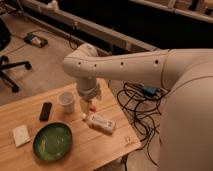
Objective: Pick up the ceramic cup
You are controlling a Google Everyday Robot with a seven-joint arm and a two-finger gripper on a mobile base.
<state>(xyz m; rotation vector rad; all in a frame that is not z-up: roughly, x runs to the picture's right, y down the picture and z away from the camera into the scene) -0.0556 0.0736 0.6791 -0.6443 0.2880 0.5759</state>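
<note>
The ceramic cup (66, 100) is small, white and round, standing upright on the wooden table (95, 147) near its far edge. My gripper (88, 106) hangs from the white arm just to the right of the cup, pointing down well above the table top. It sits between the cup and the white bottle (100, 122). Nothing shows in its grasp.
A green plate (52, 141) lies at the front left, a flat white square (21, 135) to its left, and a black remote-like object (45, 111) left of the cup. Cables (140, 107) lie on the floor to the table's right. An office chair base (10, 70) stands at far left.
</note>
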